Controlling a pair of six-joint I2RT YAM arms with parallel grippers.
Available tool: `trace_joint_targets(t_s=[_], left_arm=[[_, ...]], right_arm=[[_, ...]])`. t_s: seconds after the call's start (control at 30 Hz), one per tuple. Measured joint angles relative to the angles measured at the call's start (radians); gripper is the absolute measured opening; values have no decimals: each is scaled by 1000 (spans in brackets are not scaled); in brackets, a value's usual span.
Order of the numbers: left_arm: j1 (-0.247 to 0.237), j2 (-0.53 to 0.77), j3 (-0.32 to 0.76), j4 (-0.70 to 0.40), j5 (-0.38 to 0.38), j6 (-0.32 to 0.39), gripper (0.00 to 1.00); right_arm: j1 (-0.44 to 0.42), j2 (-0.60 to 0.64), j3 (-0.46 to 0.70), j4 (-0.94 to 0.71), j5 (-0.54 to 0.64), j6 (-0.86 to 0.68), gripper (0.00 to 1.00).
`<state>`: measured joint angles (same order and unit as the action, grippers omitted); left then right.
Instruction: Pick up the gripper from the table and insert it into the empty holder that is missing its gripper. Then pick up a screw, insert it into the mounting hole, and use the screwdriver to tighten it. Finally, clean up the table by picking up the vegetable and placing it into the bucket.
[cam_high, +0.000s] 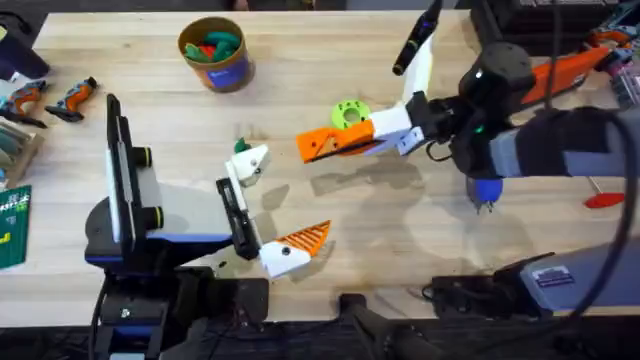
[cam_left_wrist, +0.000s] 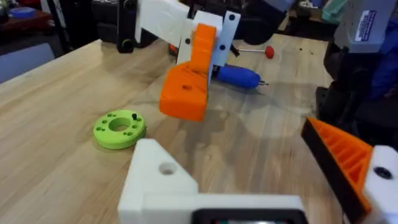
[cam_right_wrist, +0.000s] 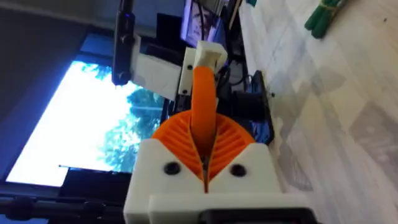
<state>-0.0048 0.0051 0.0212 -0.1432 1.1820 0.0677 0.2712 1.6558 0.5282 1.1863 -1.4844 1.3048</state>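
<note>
My right gripper (cam_high: 378, 133) (cam_right_wrist: 205, 163) is shut on the orange wedge-shaped gripper (cam_high: 325, 144) (cam_left_wrist: 186, 84) (cam_right_wrist: 204, 112) and holds it above the table, pointing left. The white holder (cam_high: 251, 160) (cam_left_wrist: 158, 180) is the far finger of my left gripper (cam_high: 268, 207) (cam_left_wrist: 233, 146), which is open; its near finger carries an orange ribbed pad (cam_high: 305, 238) (cam_left_wrist: 345, 158). The orange piece's tip hangs a short way right of the holder, not touching. A small dark-green vegetable (cam_high: 240, 147) (cam_right_wrist: 322, 15) lies beside the holder. The bucket (cam_high: 216, 52) stands at the back left with toys inside.
A lime-green disc (cam_high: 350, 112) (cam_left_wrist: 119, 129) with a dark screw (cam_left_wrist: 134, 116) on it lies behind the held piece. A blue-handled screwdriver (cam_high: 487, 190) (cam_left_wrist: 239, 76) lies under the right arm. A red-tipped tool (cam_high: 603, 200) is at the right edge. Tools lie at the far left.
</note>
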Motion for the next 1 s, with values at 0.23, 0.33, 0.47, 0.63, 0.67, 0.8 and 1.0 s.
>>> trace_joint_targets(t_s=[0.23,0.33,0.47,0.63,0.67,0.8,1.0], left_arm=[[0,0,0,0,0,0,986],[0,0,0,0,0,0,986],[0,0,0,0,0,0,986],[0,0,0,0,0,0,986],[0,0,0,0,0,0,986],[0,0,0,0,0,0,986],[0,0,0,0,0,0,986]], right_arm=[[71,68,0,158,-15,161,12],[100,85,0,160,-11,192,12],[127,90,0,168,7,210,12],[157,90,0,168,42,215,12],[165,90,0,168,52,217,12],[190,90,0,168,81,217,12],[200,90,0,168,116,217,12]])
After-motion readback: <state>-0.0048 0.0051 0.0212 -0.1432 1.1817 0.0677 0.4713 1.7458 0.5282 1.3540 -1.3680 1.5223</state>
